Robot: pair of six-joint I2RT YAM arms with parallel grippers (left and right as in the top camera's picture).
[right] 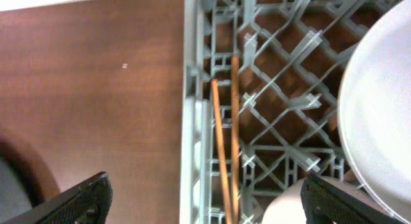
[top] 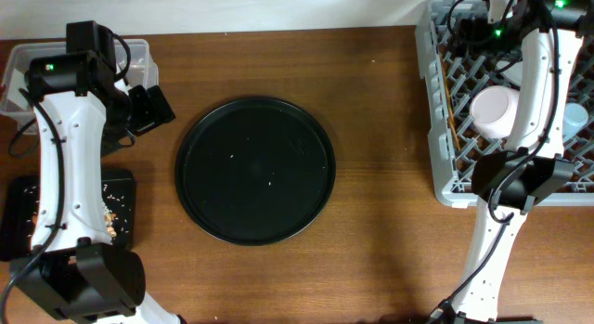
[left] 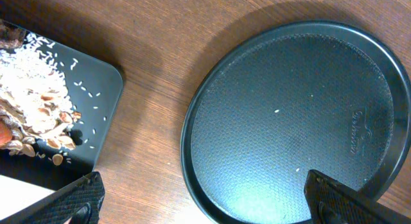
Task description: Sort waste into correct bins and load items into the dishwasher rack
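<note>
The right tool [right: 209, 198] gapes wide, empty, over the rack [right: 192, 121] at 3 o'clock, chopsticks [right: 225, 140] lying inside; the left tool [left: 209, 201] likewise wide, empty; best lift the right one straight up, brushing neither stick.

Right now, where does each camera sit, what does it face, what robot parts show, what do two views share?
Overhead: above table, looking down; left arm, right arm, round black tray, dishwasher rack.
Left wrist: on left arm, down at flat black tray; left pincer open.
Right wrist: on right arm, down at chopsticks, plate; right pincer open.
Shared, overhead and left wrist: round black tray.
</note>
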